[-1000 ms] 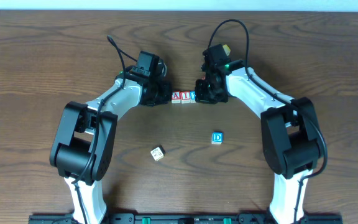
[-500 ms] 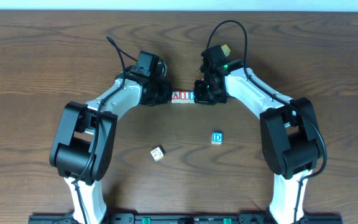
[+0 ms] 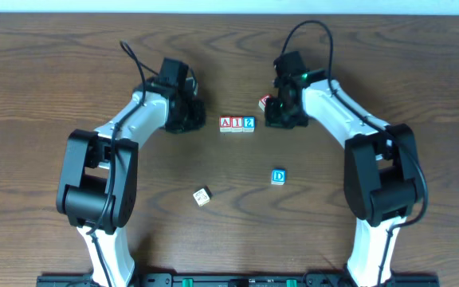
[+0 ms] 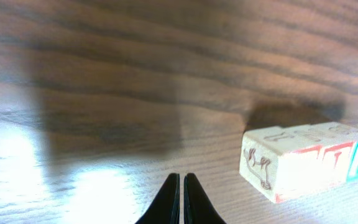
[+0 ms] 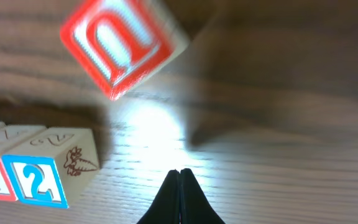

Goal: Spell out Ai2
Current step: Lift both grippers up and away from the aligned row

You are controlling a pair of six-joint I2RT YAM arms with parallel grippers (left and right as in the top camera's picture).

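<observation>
While the left gripper (image 4: 181, 179) and right gripper (image 5: 180, 172) stand closed and empty, the white wooden red-A cube (image 3: 226, 123), red-I cube (image 3: 237, 123) and blue-2 cube (image 3: 249, 123) lie touching in a row between them on the brown desk (image 3: 54, 80).

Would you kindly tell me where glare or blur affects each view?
Overhead: even light, sharp; the A-I-2 row reads clearly. Left wrist: white glare on the table, the row slightly soft. Right wrist: glare ahead of the right pincer; the red-framed cube is blurred.
</observation>
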